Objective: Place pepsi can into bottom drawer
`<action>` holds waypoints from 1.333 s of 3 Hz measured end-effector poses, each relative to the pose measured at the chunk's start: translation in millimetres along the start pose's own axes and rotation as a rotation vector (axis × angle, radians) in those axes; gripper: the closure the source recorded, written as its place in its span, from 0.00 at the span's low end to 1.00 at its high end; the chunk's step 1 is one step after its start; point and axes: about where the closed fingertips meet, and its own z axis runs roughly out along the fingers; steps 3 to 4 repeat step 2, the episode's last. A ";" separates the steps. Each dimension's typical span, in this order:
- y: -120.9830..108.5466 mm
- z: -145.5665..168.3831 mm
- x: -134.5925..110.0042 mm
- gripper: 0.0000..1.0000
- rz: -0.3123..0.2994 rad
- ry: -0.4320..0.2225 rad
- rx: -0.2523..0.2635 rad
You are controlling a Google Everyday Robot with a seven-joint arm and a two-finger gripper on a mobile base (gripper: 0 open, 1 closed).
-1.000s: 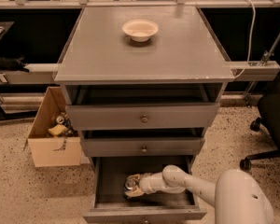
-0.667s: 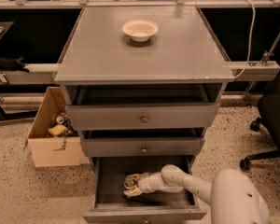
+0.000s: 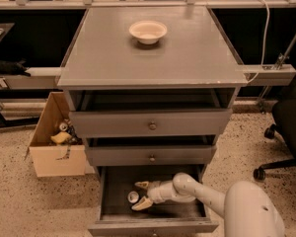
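The bottom drawer (image 3: pixel 119 181) is pulled out, with a dark inside. The pepsi can (image 3: pixel 133 197) lies in it, and only its silver top shows clearly. My gripper (image 3: pixel 141 195) reaches into the drawer from the right on a white arm. It is open, with one pale finger (image 3: pixel 142 185) behind the can and the other in front. The can sits at the fingertips, slightly to their left, on the drawer floor.
Two shallower grey drawers (image 3: pixel 152 125) sit above, both slightly open. A white bowl (image 3: pixel 148 31) stands on the cabinet top. A cardboard box (image 3: pixel 56 152) with items is on the floor at the left. An office chair base (image 3: pixel 274 147) is at the right.
The fingers have opened wide and the can now sits slightly lower and further left, at the fingertips. The arm has hardly moved.
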 end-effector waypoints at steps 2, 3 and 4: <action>1.1 -34.0 -6.9 0.00 0.064 -0.151 -0.044; 1.1 -34.0 -6.9 0.00 0.064 -0.151 -0.044; 1.1 -34.0 -6.9 0.00 0.064 -0.151 -0.044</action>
